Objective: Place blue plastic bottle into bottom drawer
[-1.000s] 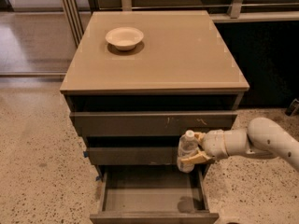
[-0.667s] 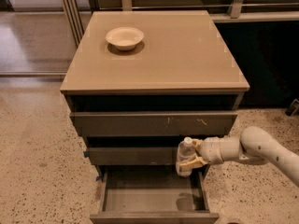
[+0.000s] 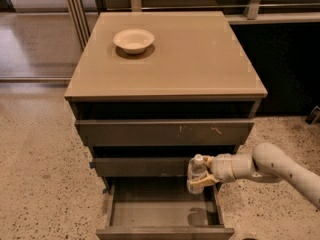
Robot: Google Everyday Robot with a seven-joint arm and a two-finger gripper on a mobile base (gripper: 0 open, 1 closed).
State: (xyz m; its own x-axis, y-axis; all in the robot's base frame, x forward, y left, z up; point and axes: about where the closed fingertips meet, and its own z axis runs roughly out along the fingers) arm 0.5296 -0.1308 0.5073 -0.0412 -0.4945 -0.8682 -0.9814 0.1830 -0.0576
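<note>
Transport step: gripper (image 3: 201, 173), clamped on the upright blue plastic bottle (image 3: 195, 168), hangs over the open bottom drawer (image 3: 150, 211), toward its 1 o'clock corner; next, probably lower and release inside.

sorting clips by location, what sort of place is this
Probably an office or lab-like indoor space: speckled terrazzo-style floor, a plain grey-brown drawer cabinet with a cream bowl on top, and metal posts behind. The gripper holds the blue plastic bottle over the open bottom drawer.
</note>
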